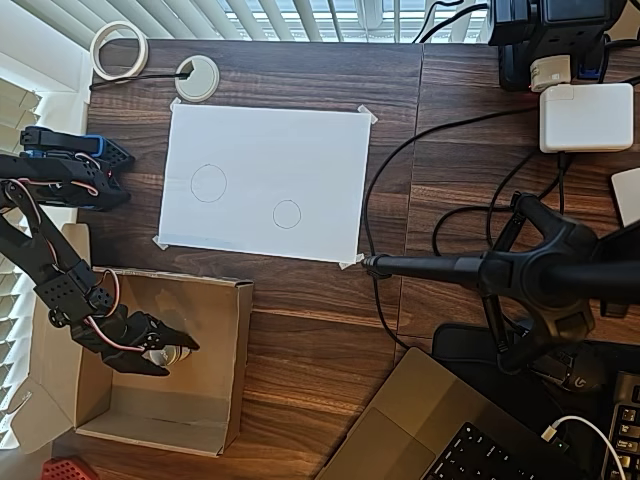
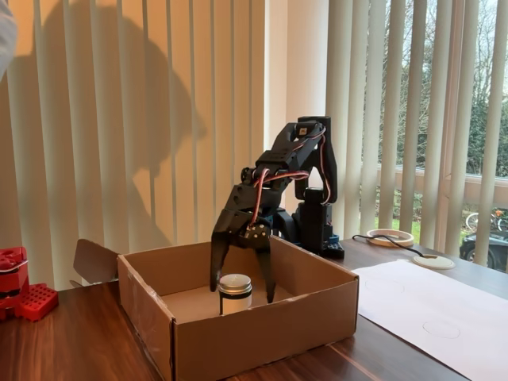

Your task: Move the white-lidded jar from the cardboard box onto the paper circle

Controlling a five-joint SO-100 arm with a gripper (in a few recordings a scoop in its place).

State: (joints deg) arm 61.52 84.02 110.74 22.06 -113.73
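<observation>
Item one, the white-lidded jar (image 2: 235, 293): I see it upright on the floor of the cardboard box (image 2: 262, 325), toward the box's middle in the fixed view; in the overhead view I catch only a pale sliver of it (image 1: 160, 355) under the arm.

Item two, the gripper (image 2: 241, 292): black, pointing down into the box, its jaws spread, one finger (image 2: 216, 270) on each side of the jar. I cannot tell whether either finger touches the jar. In the overhead view the gripper (image 1: 172, 356) sits left of the box's centre.

Item three, the cardboard box (image 1: 215, 425): brown, shallow, flaps folded out on its left side in the overhead view.

Item four, the white paper sheet (image 1: 300, 150): taped to the dark wooden table (image 1: 300, 330) beyond the box. It carries the paper circle (image 1: 287, 214), the smaller outline, and a larger drawn circle (image 1: 208, 183) to its left.

Item five, farther from the box past the sheet: a white tape roll (image 1: 119, 49) and a pale desk grommet (image 1: 197, 78) with a cable through it.

Item six, a red block (image 2: 20, 290) left of the box in the fixed view.
</observation>
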